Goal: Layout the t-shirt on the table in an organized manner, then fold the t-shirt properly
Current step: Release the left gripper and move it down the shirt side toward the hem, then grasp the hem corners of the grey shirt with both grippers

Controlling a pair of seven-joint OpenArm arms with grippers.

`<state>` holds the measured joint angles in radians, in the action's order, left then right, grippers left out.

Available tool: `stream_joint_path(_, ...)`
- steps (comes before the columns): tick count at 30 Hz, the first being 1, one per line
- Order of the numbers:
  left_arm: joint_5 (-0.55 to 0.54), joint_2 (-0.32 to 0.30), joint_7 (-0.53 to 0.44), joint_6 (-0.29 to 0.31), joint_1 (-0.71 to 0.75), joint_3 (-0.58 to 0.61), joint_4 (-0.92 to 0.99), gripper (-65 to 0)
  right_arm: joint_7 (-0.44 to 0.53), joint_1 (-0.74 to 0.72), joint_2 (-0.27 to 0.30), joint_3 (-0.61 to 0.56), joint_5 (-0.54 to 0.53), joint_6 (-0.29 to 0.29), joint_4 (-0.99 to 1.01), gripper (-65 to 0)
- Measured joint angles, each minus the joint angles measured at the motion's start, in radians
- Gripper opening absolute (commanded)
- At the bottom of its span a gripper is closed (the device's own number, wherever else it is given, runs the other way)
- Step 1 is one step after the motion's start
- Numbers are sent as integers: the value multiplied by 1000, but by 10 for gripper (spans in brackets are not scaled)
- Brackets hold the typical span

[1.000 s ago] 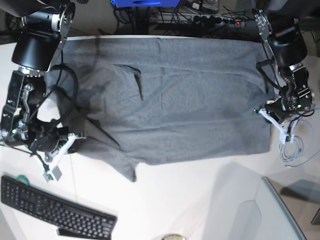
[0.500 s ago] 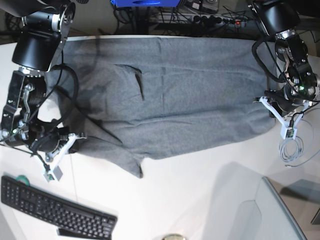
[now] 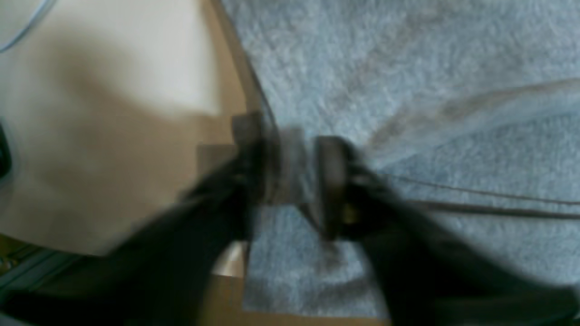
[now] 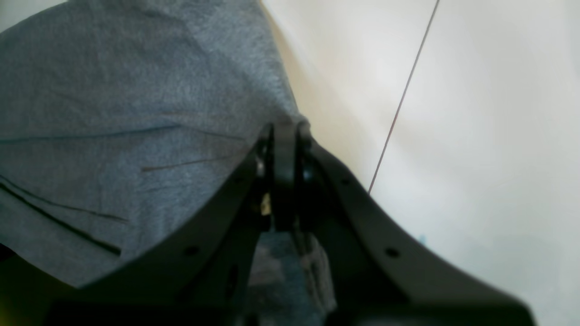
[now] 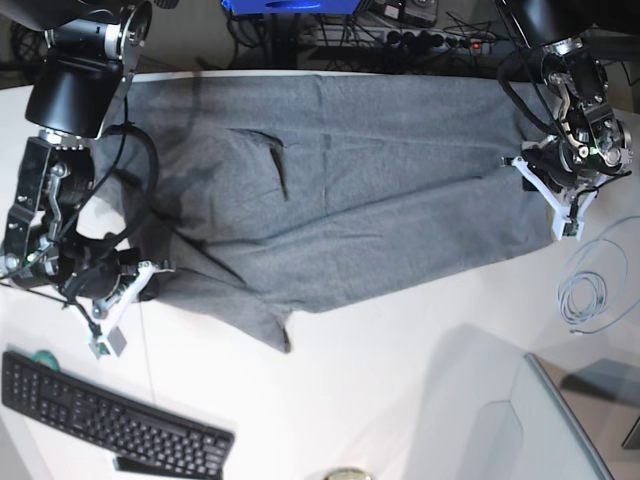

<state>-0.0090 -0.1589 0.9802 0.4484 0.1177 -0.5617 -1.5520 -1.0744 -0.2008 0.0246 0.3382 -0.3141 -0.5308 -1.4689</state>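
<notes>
The heather-grey t-shirt [image 5: 380, 180] lies spread wide across the white table [image 5: 400, 400], with a crease near its middle and a folded flap at its front left. My right gripper [image 5: 150, 275] is at the shirt's left front edge. In the right wrist view that gripper [image 4: 284, 131] is shut, pinching the t-shirt [image 4: 136, 113] at its edge. My left gripper [image 5: 552, 200] is at the shirt's right edge. The left wrist view is blurred, but it shows the left gripper [image 3: 290, 167] with jaws parted and the hem of the t-shirt [image 3: 408, 68] lying in the gap.
A black keyboard [image 5: 110, 415] lies at the front left. A coiled white cable [image 5: 590, 295] rests right of the shirt. A grey panel [image 5: 560, 420] fills the front right corner. A thin dark seam [image 4: 398, 113] crosses the tabletop. Power strips and cables [image 5: 400, 40] sit behind the table.
My left arm moved toward the back of the table, dragging the shirt's right edge with it, and its jaws have parted. The right gripper has stayed in place, still shut on the cloth.
</notes>
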Motion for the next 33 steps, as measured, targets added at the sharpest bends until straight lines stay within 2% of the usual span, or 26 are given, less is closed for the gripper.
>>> stream_joint_path(3, 1, -2, 2, 0, 24, -1, -16, -181, 0, 0, 0, 0, 0, 0, 0, -650)
stream_joint_path(5, -14, 2, 5, 5, 35, -28, -39, -171, -1, 0, 0, 0, 0, 0, 0, -650)
stream_joint_path(8, -16, 5, 1, 11, 10, -153, -53, -171, -3, 0, 0, -2, 0, 0, 0, -650)
stream_joint_path(11, 0, -11, -4, 4, -85, -265, 26, -171, -4, 0, 0, -2, 0, 0, 0, -650)
stream_joint_path(12, 0, -14, -6, 22, -124, -291, 72, -171, -4, 0, -1, -3, -2, 0, 0, -650)
stream_joint_path(14, -28, -26, -20, 104, -185, -314, 167, -171, -2, 0, -3, -3, -2, 0, 0, -650)
stream_joint_path(15, -61, -40, -47, 137, -205, -313, 221, -171, -3, 0, -2, -3, 0, 0, 0, -650)
stream_joint_path(23, -76, -62, -297, 128, -288, -302, 556, -171, -3, 0, -2, -3, -1, 0, 0, -650)
stream_joint_path(32, -83, -63, -432, 128, -345, -303, 711, -171, -3, 0, -2, -3, 0, 0, 0, -650)
stream_joint_path(33, -84, -64, -445, 113, -351, -304, 719, -171, -3, 0, -2, -3, 0, 0, 0, -650)
